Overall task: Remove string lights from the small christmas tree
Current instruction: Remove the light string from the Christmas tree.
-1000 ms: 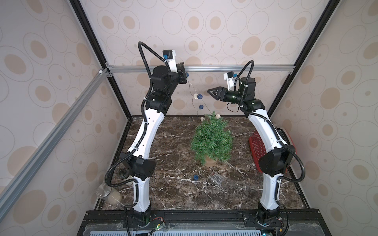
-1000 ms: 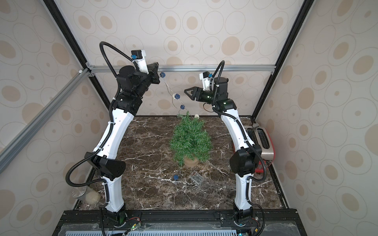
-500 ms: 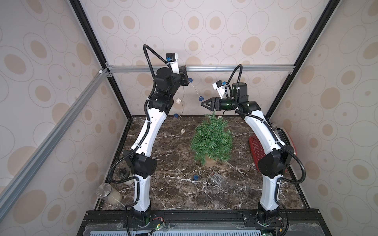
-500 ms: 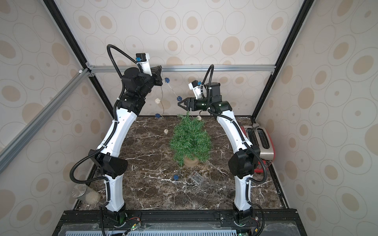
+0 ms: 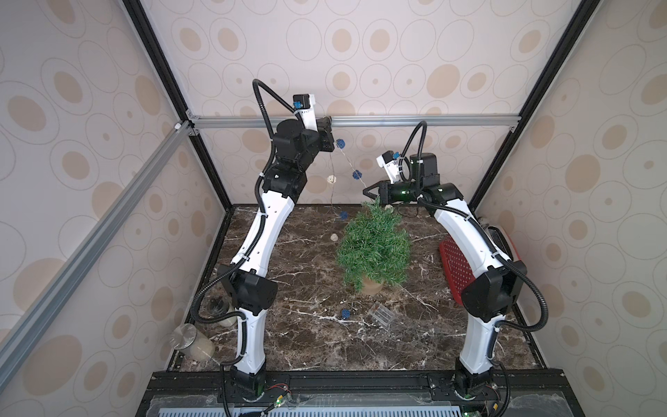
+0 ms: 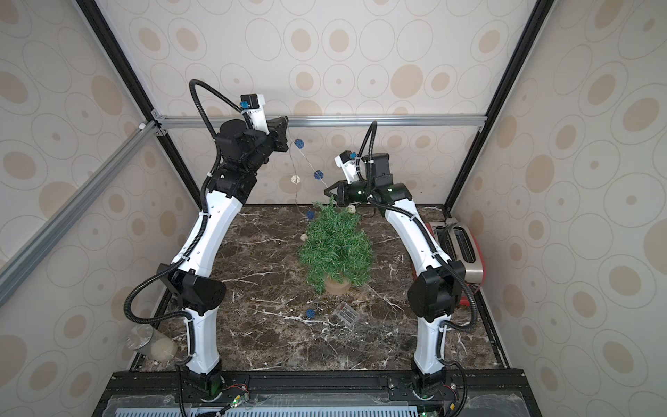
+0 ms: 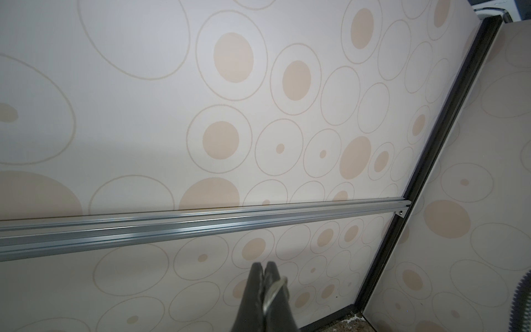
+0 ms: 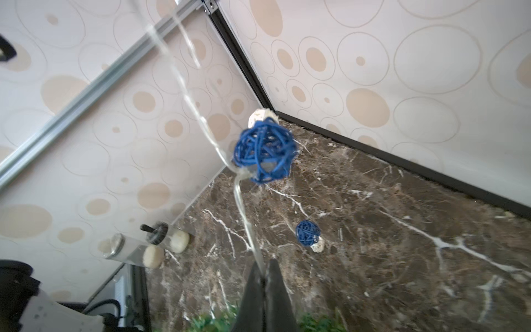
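Observation:
The small christmas tree (image 5: 373,245) (image 6: 335,249) stands in a tan pot mid-table. The string lights (image 5: 357,175) (image 6: 318,176) run as a thin wire with blue and cream balls from my left gripper (image 5: 330,139) (image 6: 287,133), raised by the back rail, down to my right gripper (image 5: 365,190) (image 6: 327,189) just above the treetop. A second strand hangs left of the tree. Each gripper is shut on the wire (image 7: 273,290) (image 8: 244,212). A blue ball (image 8: 264,153) hangs close before my right gripper (image 8: 264,263). The clear battery box (image 5: 382,315) lies in front of the pot.
A red toaster (image 6: 458,249) stands at the table's right edge behind my right arm. Two clear jars (image 5: 191,343) (image 8: 149,244) lie at the front left corner. A loose blue ball (image 5: 345,313) rests on the marble beside the battery box. The aluminium rail (image 7: 201,224) crosses the back wall.
My right gripper came down and left to the wire above the treetop, then closed on it. The left gripper, still shut on the wire, shifted slightly.

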Available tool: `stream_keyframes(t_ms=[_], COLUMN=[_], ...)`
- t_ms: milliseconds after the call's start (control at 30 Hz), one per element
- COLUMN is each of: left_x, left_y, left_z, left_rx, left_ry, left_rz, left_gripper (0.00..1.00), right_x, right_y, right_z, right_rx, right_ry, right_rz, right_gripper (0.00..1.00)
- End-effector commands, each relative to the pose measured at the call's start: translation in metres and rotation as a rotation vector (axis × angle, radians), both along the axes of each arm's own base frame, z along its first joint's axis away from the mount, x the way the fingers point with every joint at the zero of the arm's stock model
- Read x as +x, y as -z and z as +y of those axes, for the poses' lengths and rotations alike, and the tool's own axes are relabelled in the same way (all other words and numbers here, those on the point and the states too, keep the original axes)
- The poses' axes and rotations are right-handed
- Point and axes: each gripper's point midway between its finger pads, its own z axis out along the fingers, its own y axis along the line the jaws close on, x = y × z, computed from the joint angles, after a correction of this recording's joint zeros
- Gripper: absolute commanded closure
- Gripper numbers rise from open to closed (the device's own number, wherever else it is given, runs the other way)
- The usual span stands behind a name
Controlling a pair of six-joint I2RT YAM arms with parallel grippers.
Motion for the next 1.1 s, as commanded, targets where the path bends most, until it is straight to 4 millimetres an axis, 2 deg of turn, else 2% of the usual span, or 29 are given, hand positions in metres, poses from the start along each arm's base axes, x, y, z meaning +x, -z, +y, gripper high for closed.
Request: stream_keyframes(t_ms=[0, 400, 433, 500, 733, 1067], left_x=[-0.005, 0.003, 0.005, 0.006, 0.010, 0.014], left_y=[-0.016, 0.016, 0.018, 0.023, 0.033, 0.044], left_z=[0.000, -0.017, -0.018, -0.021, -0.025, -0.028], left_rx=[-0.033, 0.011, 0.012, 0.016, 0.024, 0.042], left_ry=[0.033, 0.068, 0.069, 0.073, 0.083, 0.083], left_rz=[-0.040, 0.036, 0.042, 0.050, 0.069, 0.092], left_gripper=[1.00, 1.00, 1.00, 1.00, 1.00, 1.00], right_x=[-0.002, 0.018, 0.024, 0.028, 0.036, 0.059], right_y=[-0.021, -0.010, -0.011, -0.011, -0.016, -0.041], right_z=[-0.013, -0.061, -0.074, -0.085, -0.098, -0.109], right_rx=[0.001, -0.005, -0.004, -0.012, -0.035, -0.068], right_ry=[0.069, 0.319, 0.355, 0.395, 0.478, 0.557], right_rz=[-0.089, -0.110, -0.113, -0.119, -0.164, -0.236], right_gripper=[1.00, 1.00, 1.00, 1.00, 1.00, 1.00])
